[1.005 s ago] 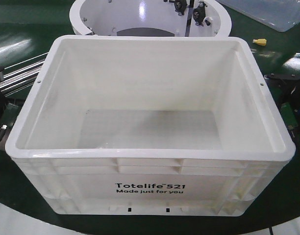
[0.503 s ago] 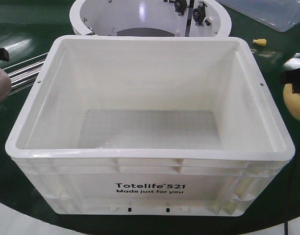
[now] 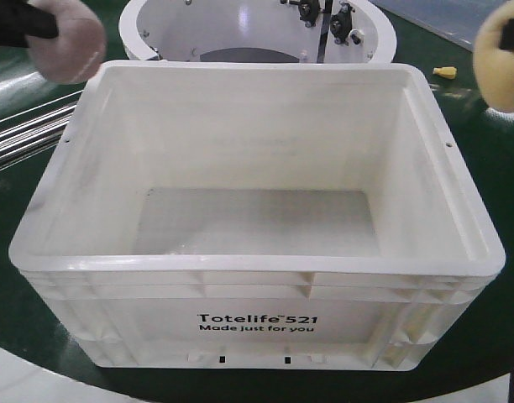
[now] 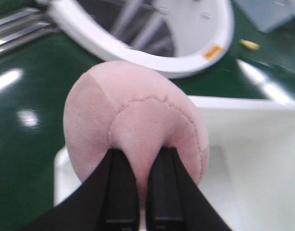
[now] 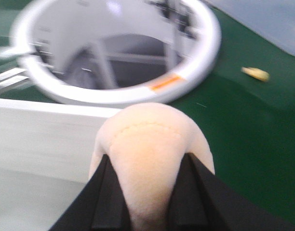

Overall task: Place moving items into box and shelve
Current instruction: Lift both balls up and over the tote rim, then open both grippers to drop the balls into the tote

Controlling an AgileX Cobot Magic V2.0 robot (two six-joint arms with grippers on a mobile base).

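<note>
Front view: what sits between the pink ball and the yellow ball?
In the front view, the white ring-shaped housing lies between the pink ball and yellow ball, with the far rim of the white crate just below that line.

The box is white, with black lettering on its front wall. The ball is dull pink, with a darker pink panel and a stitched seam. The rounded object is pale yellow, also seamed. The table is dark green, and the ring is white with an orange label.
</note>
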